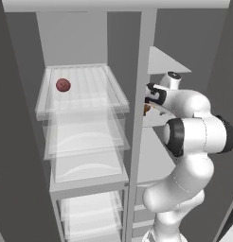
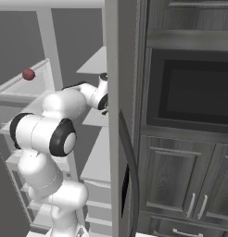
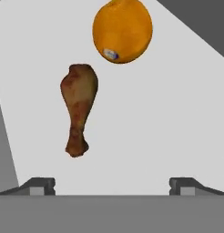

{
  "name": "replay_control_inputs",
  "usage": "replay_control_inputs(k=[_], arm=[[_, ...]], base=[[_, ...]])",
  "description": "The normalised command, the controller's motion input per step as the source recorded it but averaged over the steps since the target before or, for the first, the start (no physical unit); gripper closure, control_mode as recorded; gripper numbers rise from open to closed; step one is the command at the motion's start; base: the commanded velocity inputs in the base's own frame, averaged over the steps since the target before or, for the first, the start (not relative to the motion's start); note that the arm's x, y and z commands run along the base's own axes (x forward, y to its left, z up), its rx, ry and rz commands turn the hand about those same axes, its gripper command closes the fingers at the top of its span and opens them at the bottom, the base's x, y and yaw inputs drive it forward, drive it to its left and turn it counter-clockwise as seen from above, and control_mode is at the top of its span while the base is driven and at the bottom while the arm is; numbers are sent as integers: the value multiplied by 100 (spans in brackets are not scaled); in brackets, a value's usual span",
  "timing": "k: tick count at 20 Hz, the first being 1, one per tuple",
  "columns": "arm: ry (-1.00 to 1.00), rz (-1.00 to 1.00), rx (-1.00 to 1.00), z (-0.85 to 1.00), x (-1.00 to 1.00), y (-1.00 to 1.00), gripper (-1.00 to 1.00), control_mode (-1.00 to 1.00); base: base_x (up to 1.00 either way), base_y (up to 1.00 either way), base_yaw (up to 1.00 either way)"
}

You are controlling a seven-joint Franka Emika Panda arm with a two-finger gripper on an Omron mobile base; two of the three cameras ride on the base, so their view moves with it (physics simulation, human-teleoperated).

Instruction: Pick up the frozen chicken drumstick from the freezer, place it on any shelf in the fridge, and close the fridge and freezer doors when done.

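End effector (image 3: 112, 184) finger tips set wide apart, nothing between them, hovering over pale freezer shelf (image 3: 177, 118). Frozen chicken drumstick (image 3: 78, 107) lies on that shelf just ahead of left tip, narrow dark end toward tips, clear of both. Orange (image 3: 122, 30) just beyond drumstick's thick end, not touching. Bare shelf to drumstick's right; shelf edge close on its left. Freezer (image 1: 158, 156) right of central divider, fridge (image 1: 76, 42) left. Red ball (image 1: 63, 85) on top clear shelf (image 1: 97, 92) in fridge.
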Motion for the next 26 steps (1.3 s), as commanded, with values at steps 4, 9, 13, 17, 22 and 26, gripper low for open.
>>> replay_control_inputs(k=[4, 9, 13, 17, 22, 26], arm=[[4, 0, 0, -26, 55, 14, -100, -100], [0, -2, 0, -36, 56, 27, -100, -100], [0, -3, 0, -52, 47, 21, 100, -100], [0, 1, 0, -68, -1, -11, 100, -100], [-1, 2, 0, -11, -24, -6, 100, -100], [0, 0, 0, -6, -74, -12, 100, -100]], base=[[0, 0, 0], [0, 0, 0], [0, 0, 0], [0, 0, 0], [0, 0, 0], [0, 0, 0]])
